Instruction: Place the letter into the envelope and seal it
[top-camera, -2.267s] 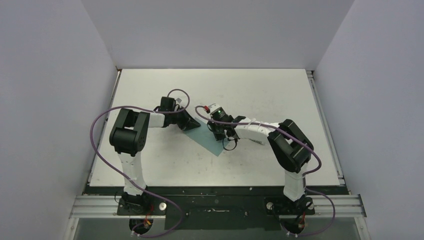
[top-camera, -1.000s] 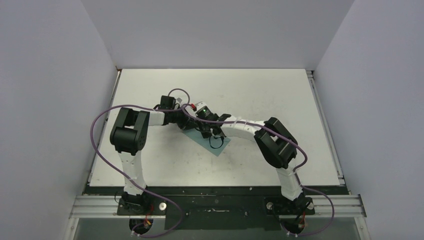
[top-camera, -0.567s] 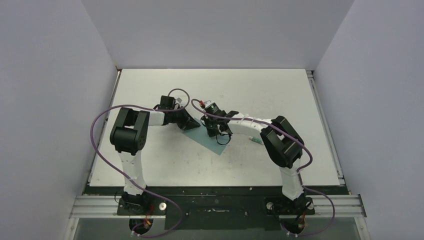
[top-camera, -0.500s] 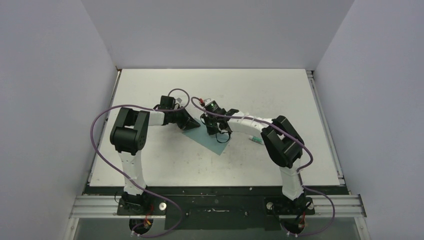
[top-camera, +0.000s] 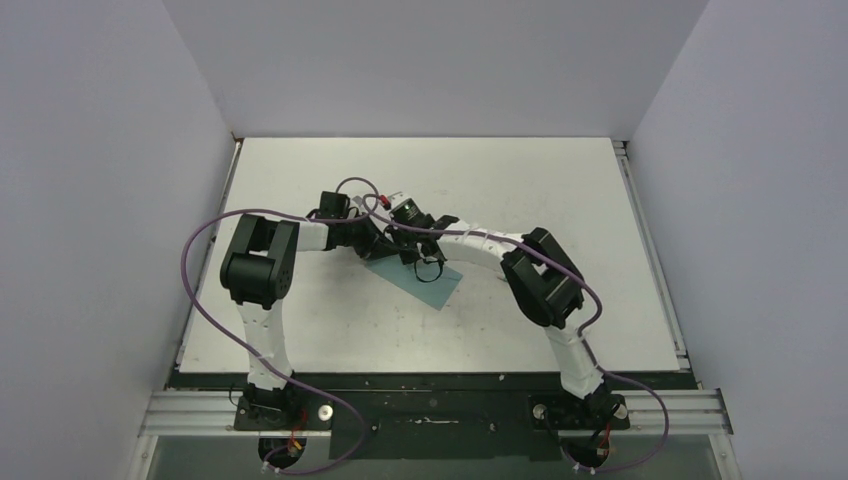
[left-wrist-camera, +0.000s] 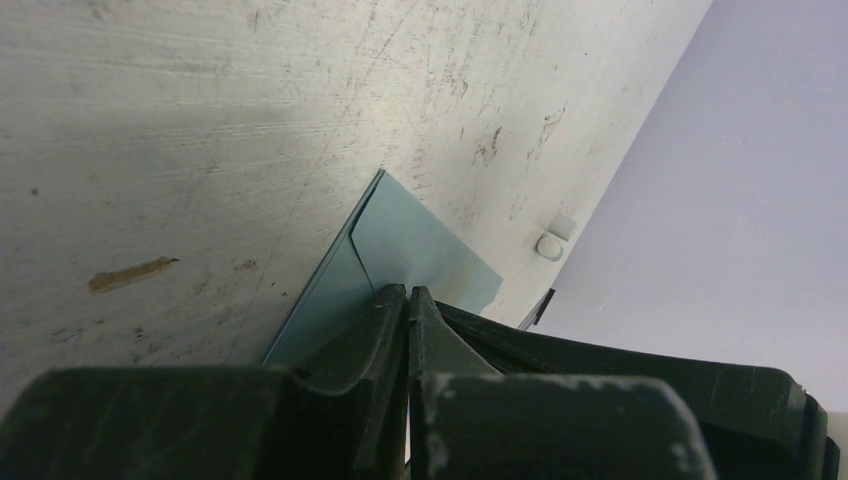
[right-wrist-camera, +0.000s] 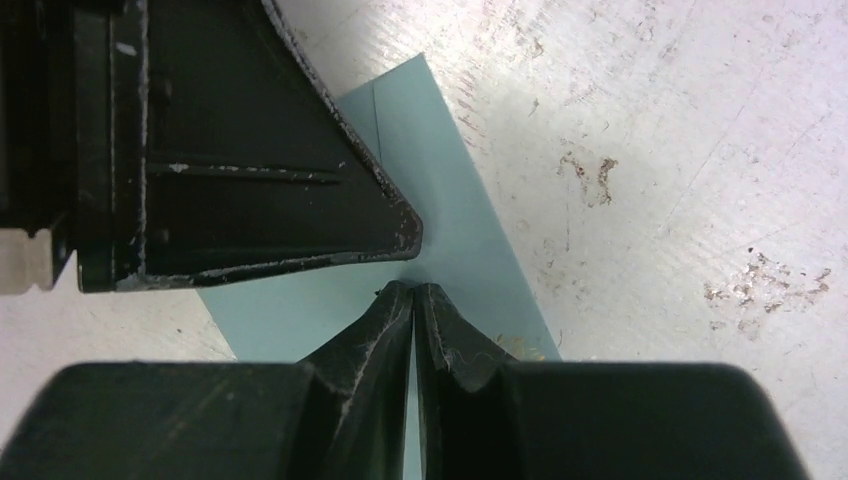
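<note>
Two robot arms reach inward over a scuffed white table (top-camera: 520, 180) and meet above one teal envelope (top-camera: 440, 285), the only paper in sight. The envelope lies flat near the middle of the table, set at a slant to its edges, with its near-right corner clear of both arms.

The left claw (top-camera: 388, 250) is clenched, its two fingers pressed together with nothing between them. In the left wrist view its tips (left-wrist-camera: 408, 296) rest on the envelope (left-wrist-camera: 425, 250), where one angled crease runs across the teal paper from the far corner towards the tips.

The right claw (top-camera: 408, 258) is likewise clenched on nothing. Seen from its own wrist, its tips (right-wrist-camera: 413, 295) come down on the envelope (right-wrist-camera: 470, 240) just beside the black wedge of the left claw (right-wrist-camera: 405, 235); the two sets of tips are close together but apart.

One purple cable loops along each arm, two in all. Three pale walls close in the table at left, right and back. Scratches and brownish marks fleck the table (right-wrist-camera: 700, 150) around the envelope.
</note>
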